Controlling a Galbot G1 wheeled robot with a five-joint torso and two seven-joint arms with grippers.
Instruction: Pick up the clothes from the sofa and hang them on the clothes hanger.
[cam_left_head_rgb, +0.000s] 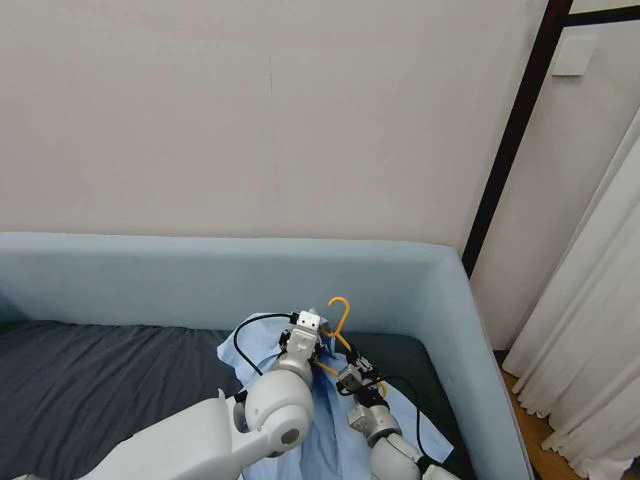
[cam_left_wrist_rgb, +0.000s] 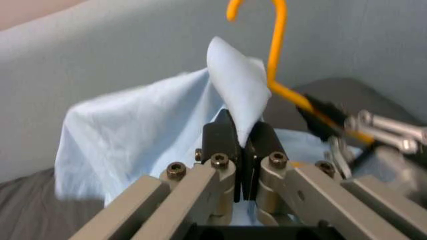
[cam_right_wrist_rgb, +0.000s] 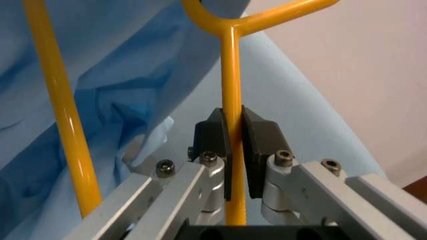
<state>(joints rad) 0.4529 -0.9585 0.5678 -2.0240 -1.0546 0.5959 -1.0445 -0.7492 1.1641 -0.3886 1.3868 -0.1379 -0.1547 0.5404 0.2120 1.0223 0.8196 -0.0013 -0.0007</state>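
Since the light-blue garment is thin, limp cloth, light and apt to slip, a bunched fold suits best. The left gripper has its jaws pinching such a peak. The right gripper clamps the stiff yellow hanger by one bar, lower centre of the head view, over the sofa.

White curtains hang right of a dark door frame (plain wall behind).

Quiet room corner.
A pale blue padded sofa with dark grey seat cushion backs onto a plain beige wall; dark door frame, white pleated curtains and wooden floor at right.
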